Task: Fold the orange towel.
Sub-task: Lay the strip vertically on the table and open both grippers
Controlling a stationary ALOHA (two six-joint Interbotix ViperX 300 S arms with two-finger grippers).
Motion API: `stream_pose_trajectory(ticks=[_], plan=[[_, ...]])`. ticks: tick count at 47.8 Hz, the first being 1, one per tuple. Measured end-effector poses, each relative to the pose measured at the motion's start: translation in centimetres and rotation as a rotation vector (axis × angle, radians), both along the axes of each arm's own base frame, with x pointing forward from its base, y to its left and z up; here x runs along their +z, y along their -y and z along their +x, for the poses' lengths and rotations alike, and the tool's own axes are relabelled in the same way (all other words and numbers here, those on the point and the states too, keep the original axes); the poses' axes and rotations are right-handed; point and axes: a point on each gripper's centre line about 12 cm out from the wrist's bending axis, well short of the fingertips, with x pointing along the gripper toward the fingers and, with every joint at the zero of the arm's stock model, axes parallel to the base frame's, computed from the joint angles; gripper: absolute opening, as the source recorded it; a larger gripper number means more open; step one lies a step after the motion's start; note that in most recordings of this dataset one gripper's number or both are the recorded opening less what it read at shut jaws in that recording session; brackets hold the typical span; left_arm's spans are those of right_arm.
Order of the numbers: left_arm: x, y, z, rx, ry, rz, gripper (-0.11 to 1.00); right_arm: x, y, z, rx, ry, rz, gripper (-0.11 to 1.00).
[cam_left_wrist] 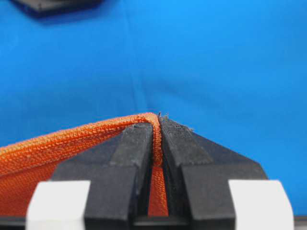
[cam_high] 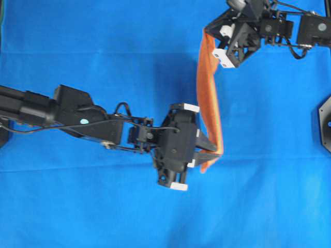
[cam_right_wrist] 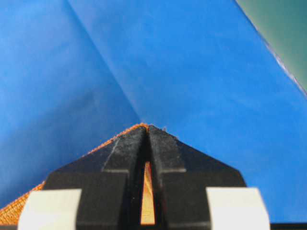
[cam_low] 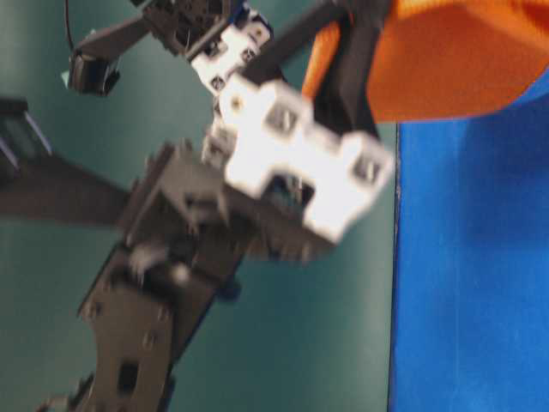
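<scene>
Overhead exterior view: we see the orange towel (cam_high: 208, 98) stretched as a narrow band in the air between our two grippers, above the blue table covering (cam_high: 103, 46). Our left gripper (cam_high: 216, 151) is clamped on its lower corner, our right gripper (cam_high: 208, 34) on its upper corner. In both wrist views the black fingers (cam_left_wrist: 139, 143) are pressed together with orange hem pinched between them, cloth trailing off to each gripper's left.

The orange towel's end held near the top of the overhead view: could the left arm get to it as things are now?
Probably not: the left gripper is shut on the orange towel's other end, so it is occupied.
</scene>
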Motion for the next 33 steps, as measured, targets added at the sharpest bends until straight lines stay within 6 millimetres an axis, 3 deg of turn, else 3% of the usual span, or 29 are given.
stream_pose_trajectory(ticks=[11, 20, 28, 33], plan=[[-0.8, 0.7, 4.0, -0.014, 0.029, 0.028, 0.02, 0.7, -1.2, -3.4, -0.033, -0.004, -0.001, 0.02], [-1.0, 1.0, 5.9, -0.017, 0.053, 0.03, 0.02, 0.5, -1.6, -5.4, -0.07, -0.049, 0.009, 0.02], [-1.4, 1.0, 6.0, -0.004, 0.041, 0.002, 0.02, -0.5, -1.6, -5.1, -0.068, -0.084, 0.023, 0.02], [-3.2, 1.0, 5.0, -0.001, -0.007, -0.003, 0.02, -1.8, -1.7, -3.8, -0.039, -0.104, 0.037, 0.02]])
